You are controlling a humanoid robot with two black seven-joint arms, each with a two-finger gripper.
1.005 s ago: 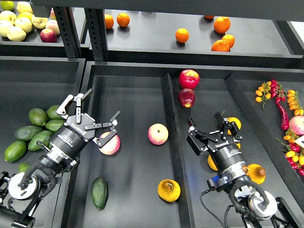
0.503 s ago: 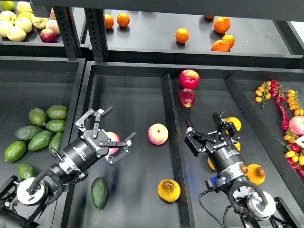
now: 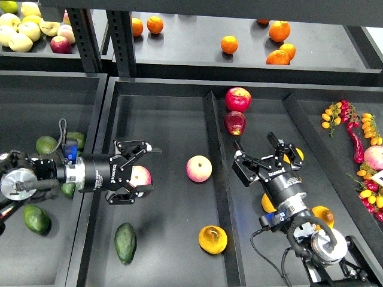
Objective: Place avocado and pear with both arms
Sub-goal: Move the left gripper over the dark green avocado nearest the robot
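Head view puts your left gripper [image 3: 143, 173] low over the middle tray [image 3: 173, 107], reaching in from the left across that tray's left wall. Its fingers are spread, and a pink-yellow apple [image 3: 141, 176] sits between them; from this angle you cannot tell whether the pads touch it. The avocado [image 3: 125, 242] lies on the tray floor below that gripper, near the left wall and close to the front edge, clear of the fingers. The pear [image 3: 213, 239] rests on the same floor toward the front right, just beside the divider ridge [image 3: 215, 155] that separates this tray from the right one. Between avocado and pear the floor is bare, and so is the stretch behind them up to a second pink-yellow apple [image 3: 198, 168] near the ridge.

Your right gripper [image 3: 266, 156] hangs over the right tray with its fingers apart and nothing between them. Orange-yellow fruit [image 3: 323, 216] lies close around its wrist, and two red apples [image 3: 237, 99] sit farther back against the ridge. Along the right side you have a string of small tomatoes and a red chilli [image 3: 356, 143]. Green avocados [image 3: 36, 218] crowd the left tray behind your left arm.
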